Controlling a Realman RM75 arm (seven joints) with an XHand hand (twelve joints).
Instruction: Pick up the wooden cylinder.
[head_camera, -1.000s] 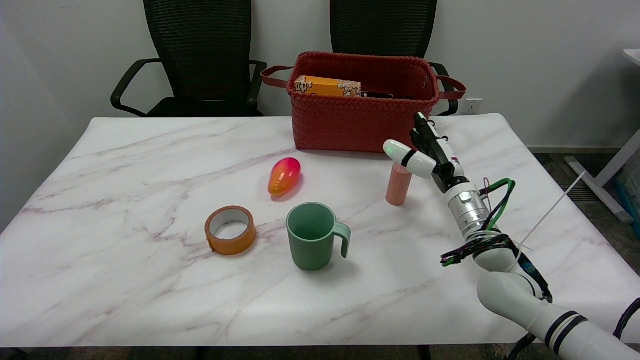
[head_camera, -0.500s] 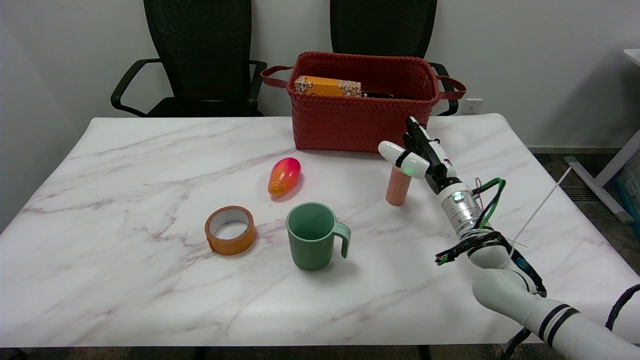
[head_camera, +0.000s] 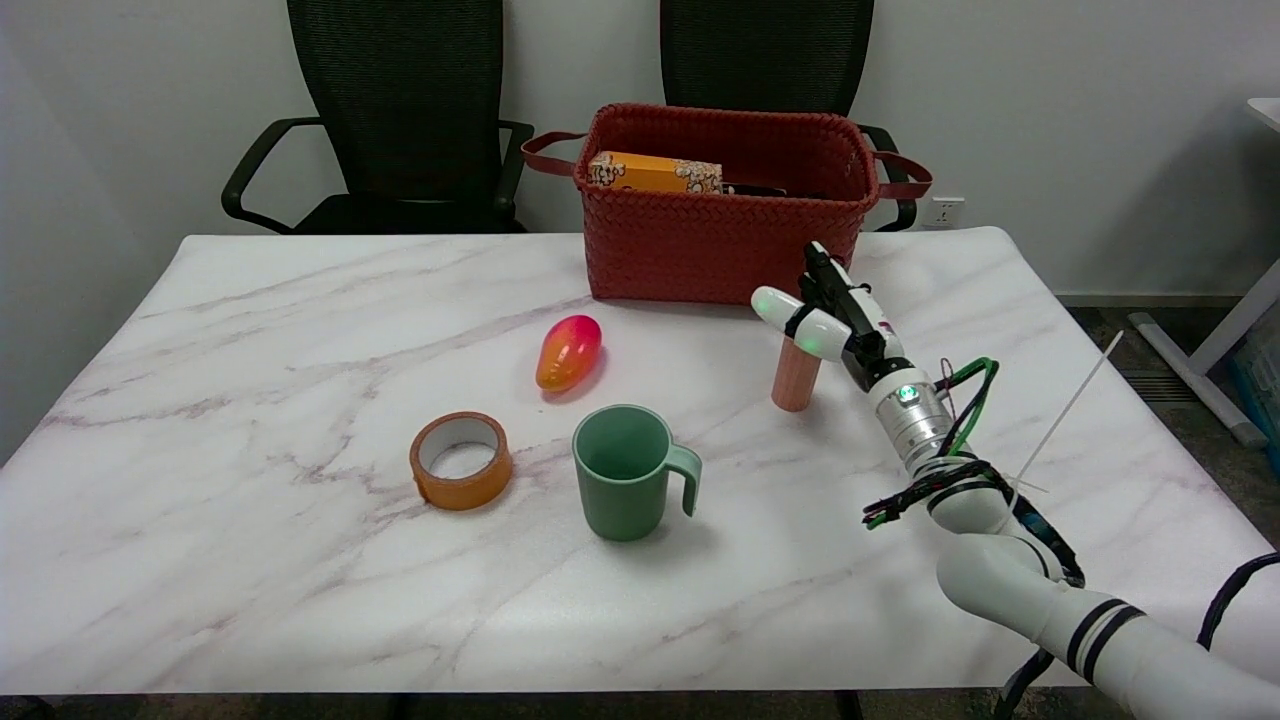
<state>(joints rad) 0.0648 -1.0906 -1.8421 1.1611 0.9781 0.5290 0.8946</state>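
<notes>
Right hand (head_camera: 832, 315) sits over the top of the wooden cylinder (head_camera: 796, 378), thumb lying across its near upper end, the other fingers (head_camera: 822, 268) raised behind it. It is open and only covers the top, not gripping it. Cylinder upright on the marble table (head_camera: 250, 330), right of centre, its foot on the surface. Just beyond it, the red woven basket (head_camera: 720, 235) at the far edge, its front wall near the fingers. An orange box (head_camera: 652, 172) lies in the basket's left part; print on it too small to read. Left of the cylinder, open tabletop, then a red-orange mango (head_camera: 568, 352). Nearer the camera, a green mug (head_camera: 625, 470), handle to the right, well apart from the cylinder. Orange tape roll (head_camera: 460, 460) just left of the mug. Bare marble on the cylinder's near and right sides out to the table's right edge, crossed only by the arm. Two black chairs (head_camera: 400, 110) behind the far edge.
</notes>
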